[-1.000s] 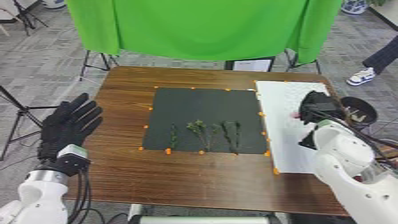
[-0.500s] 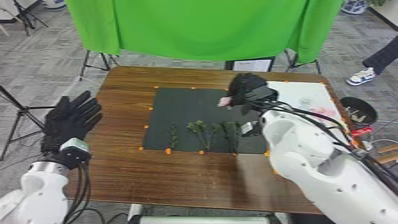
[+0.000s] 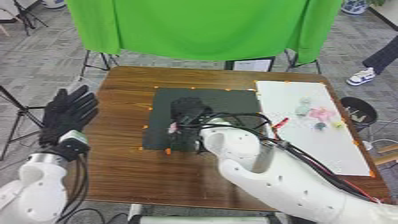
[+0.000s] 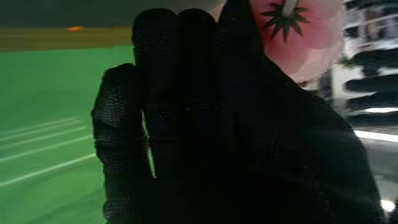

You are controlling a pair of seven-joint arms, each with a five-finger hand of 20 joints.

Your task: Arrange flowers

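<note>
Touching the right hand [image 3: 189, 108], thumb side, is a pink flower [image 4: 311, 42].

Surface finishes around the dark mat [image 3: 235, 102]

Dark mat: matt, smooth. Beneath it, table [image 3: 115, 175]: brown wood, faintly glossy. Beyond it, green curtain [image 3: 191, 30]: smooth cloth. Above it, right hand [image 3: 188, 107]: textured fabric glove; pink flower [image 4: 306, 42]: smooth petals.

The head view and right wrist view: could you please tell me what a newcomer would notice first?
Probably the bright green cloth hanging beyond the table. Next comes the pink flower in the right hand, over the left part of the dark mat. The pastel flowers on the white sheet at the table's right would likely follow.
</note>
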